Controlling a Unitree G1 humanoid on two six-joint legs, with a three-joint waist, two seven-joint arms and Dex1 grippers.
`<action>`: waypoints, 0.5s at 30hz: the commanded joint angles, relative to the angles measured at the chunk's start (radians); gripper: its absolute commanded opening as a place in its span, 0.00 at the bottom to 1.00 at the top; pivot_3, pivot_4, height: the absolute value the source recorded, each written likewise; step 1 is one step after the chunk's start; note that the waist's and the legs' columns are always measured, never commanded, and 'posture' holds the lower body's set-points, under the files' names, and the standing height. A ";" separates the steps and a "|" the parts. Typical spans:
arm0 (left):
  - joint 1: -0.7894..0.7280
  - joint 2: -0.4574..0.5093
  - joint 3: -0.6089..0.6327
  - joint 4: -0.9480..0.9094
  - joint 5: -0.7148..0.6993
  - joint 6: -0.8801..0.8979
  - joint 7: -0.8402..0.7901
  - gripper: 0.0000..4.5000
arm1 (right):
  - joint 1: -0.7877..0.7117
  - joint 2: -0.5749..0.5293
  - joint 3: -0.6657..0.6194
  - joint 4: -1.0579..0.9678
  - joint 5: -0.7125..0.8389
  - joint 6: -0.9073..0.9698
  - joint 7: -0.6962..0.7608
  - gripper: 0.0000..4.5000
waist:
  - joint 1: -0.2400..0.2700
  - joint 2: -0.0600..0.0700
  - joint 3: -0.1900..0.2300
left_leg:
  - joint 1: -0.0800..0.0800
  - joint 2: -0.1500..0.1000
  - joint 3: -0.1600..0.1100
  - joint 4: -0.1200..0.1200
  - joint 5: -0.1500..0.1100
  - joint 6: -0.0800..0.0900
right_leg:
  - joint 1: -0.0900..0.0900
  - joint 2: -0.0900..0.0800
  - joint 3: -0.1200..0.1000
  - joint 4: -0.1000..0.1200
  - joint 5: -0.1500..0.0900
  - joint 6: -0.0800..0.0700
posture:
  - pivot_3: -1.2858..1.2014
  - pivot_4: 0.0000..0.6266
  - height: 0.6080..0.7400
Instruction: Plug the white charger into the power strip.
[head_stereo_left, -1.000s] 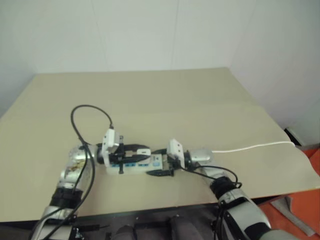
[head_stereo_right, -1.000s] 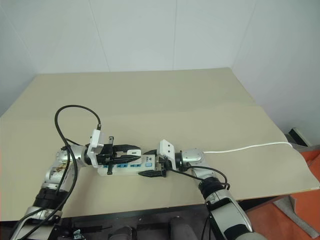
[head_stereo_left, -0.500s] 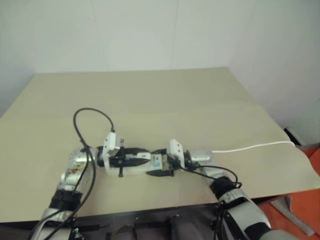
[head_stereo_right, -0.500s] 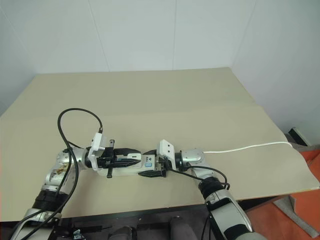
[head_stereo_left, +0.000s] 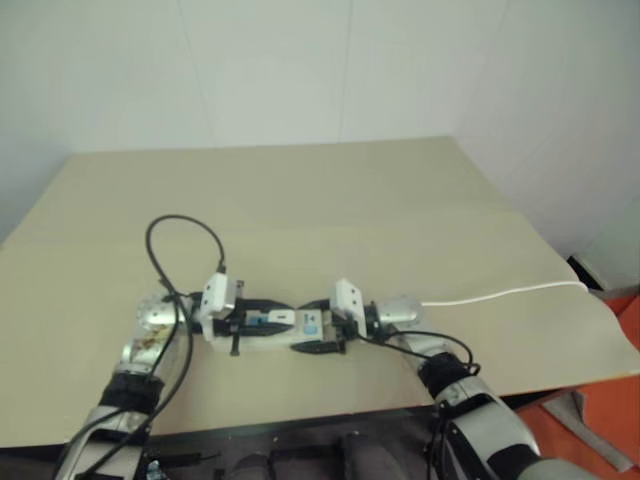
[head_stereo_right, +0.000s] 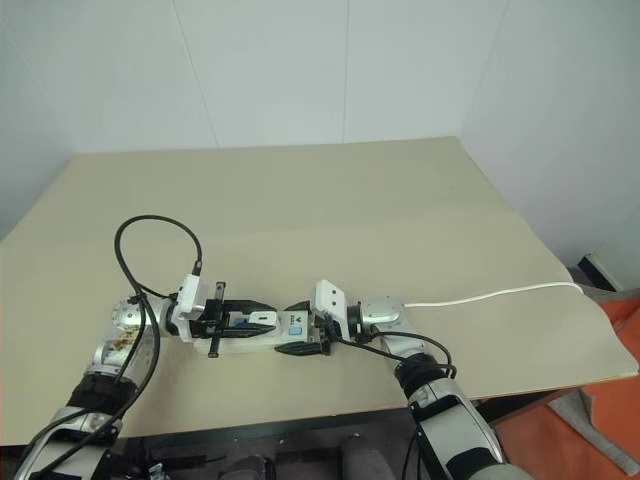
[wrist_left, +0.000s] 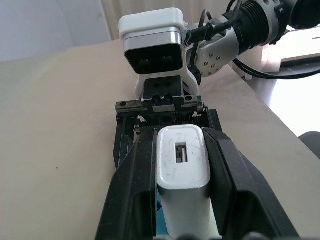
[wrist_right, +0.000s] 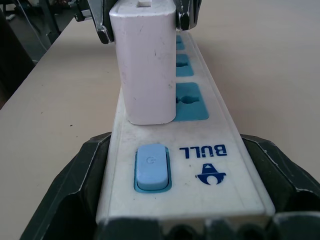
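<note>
The power strip (wrist_right: 212, 150) lies on the tan table, a white bar with blue socket faces and a blue switch (wrist_right: 151, 167). My right gripper (wrist_right: 182, 167) is shut on its switch end, one black finger (wrist_right: 82, 170) on each long side. The white charger (wrist_left: 182, 170) stands upright on the strip's top, its base against the strip beside the socket nearest the switch. My left gripper (wrist_left: 179, 135) is shut on the charger, its black fingers clamping both sides. From the head, both grippers meet over the strip (head_stereo_right: 292, 326) near the table's front edge.
The strip's thin white cable (head_stereo_right: 500, 293) runs right across the table to its edge. A black cable loop (head_stereo_right: 150, 240) arches above my left wrist. The tan table (head_stereo_right: 330, 210) stretches far behind the strip. The front edge lies close below the grippers.
My left gripper has sunk with the charger, bringing it down from just above the strip onto the strip's top. The right gripper and the strip have stayed put.
</note>
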 joint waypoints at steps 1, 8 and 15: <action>0.031 0.073 -0.023 0.093 0.102 0.054 0.006 0.44 | 0.018 -0.017 0.006 -0.006 -0.011 0.016 0.026 0.76 | -0.006 0.001 0.000 | 0.000 0.000 0.000 0.000 0.000 0.000 | 0.000 0.000 0.000 0.000 0.000 0.000 | 0.52 0.24 1.00; -0.027 0.067 0.026 -0.039 0.010 0.208 0.008 0.89 | 0.020 -0.016 0.007 -0.015 -0.011 0.019 0.030 0.76 | 0.002 0.001 0.000 | -0.002 -0.001 0.000 -0.001 0.000 0.000 | -0.003 0.002 0.005 -0.001 0.000 0.000 | 0.52 0.24 1.00; -0.160 0.156 0.100 -0.173 -0.095 0.437 0.002 0.99 | 0.024 -0.017 0.010 -0.024 -0.018 0.013 0.025 0.76 | -0.001 -0.002 0.002 | -0.007 -0.001 -0.001 -0.001 0.000 0.000 | -0.006 0.003 0.004 -0.001 0.000 0.001 | 0.52 0.24 1.00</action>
